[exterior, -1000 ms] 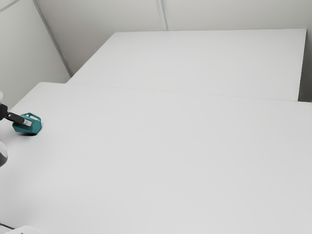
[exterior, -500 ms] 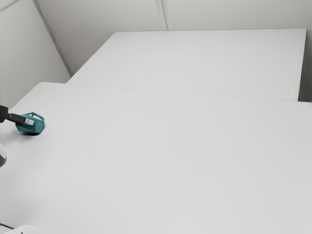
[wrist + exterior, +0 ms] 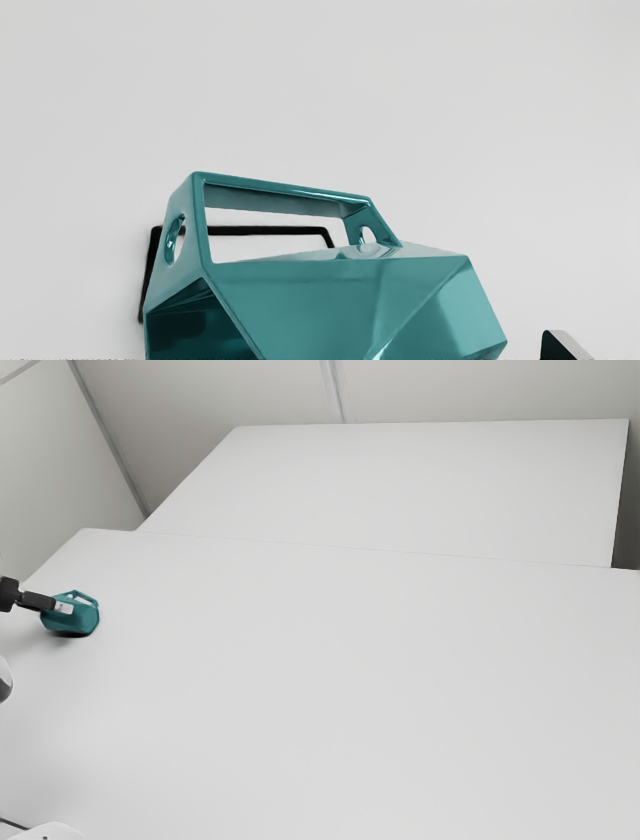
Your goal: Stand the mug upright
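- Teal glossy faceted mug (image 3: 350, 300) is lying on its side at the white tabletop (image 3: 350, 680), handle up, so the upright part isn't done
- My black two-finger gripper (image 3: 64, 608) is right at it, looks wide open, one fingertip (image 3: 560, 348) clear of the mug, nothing clamped
- Left to do, I reckon: grip, tip base-down, release
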Robot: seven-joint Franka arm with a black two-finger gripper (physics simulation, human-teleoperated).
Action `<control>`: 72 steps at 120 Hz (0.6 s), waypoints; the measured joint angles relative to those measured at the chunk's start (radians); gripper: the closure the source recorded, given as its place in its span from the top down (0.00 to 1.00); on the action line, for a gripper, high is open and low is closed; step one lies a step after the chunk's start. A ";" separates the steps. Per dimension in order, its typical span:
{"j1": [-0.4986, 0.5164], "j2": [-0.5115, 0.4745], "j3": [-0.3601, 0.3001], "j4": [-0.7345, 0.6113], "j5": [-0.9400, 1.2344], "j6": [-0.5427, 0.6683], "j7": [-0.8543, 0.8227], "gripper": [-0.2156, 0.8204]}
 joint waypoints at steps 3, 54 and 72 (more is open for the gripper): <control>0.000 0.000 0.003 -0.001 -0.002 -0.005 -0.003 0.70; 0.001 -0.003 0.005 -0.003 -0.025 -0.047 -0.042 0.23; -0.008 -0.011 0.002 -0.001 -0.038 -0.051 -0.053 0.13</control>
